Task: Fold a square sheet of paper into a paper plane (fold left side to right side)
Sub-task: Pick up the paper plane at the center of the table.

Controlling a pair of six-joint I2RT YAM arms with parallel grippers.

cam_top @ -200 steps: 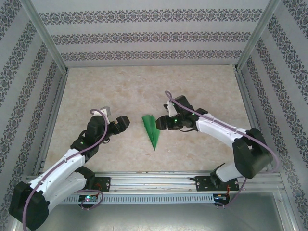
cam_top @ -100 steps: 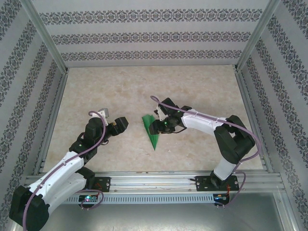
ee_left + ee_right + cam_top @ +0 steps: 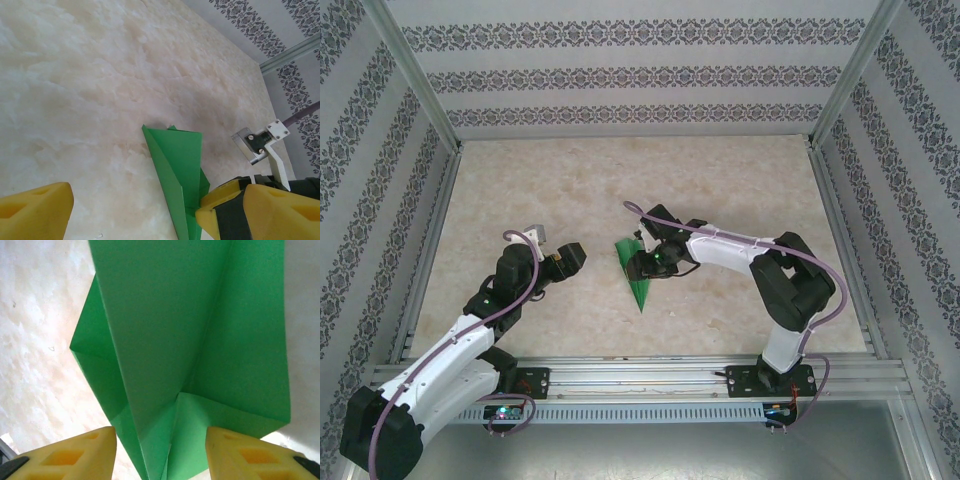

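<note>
Paper plane (image 3: pixel 638 288) lies near the middle of the table (image 3: pixel 740 180), between the two arms and closer to the right one. It is a slim dart of thin, bright green paper, with its sharp tip toward the arm bases and its wide end toward the far wall. The right wrist view shows its shape best (image 3: pixel 200 340): smooth, matte panels meet along crisp straight creases, and a central ridge runs down between two wing flaps. A small triangular fold overlaps where the layers come together. From the left wrist camera the plane (image 3: pixel 177 165) shows a clean slanted edge and a slightly raised flap, so it does not lie fully flat.

The right gripper (image 3: pixel 636 262) reaches in over the middle of the plane. Its yellow foam-like fingers (image 3: pixel 75 455) stand apart on either side of the central ridge, with green paper showing in the gap between them. The jaws are parted, not pinched on the fold. Whether the pads touch the paper underneath is hard to judge from this close angle. The left gripper (image 3: pixel 570 257) sits well to the left of the plane, clear of it. Its blocky yellow fingers (image 3: pixel 32 212) are spread wide, with nothing between them.

The tabletop is a pale, glossy surface with a cloudy beige marble pattern.
</note>
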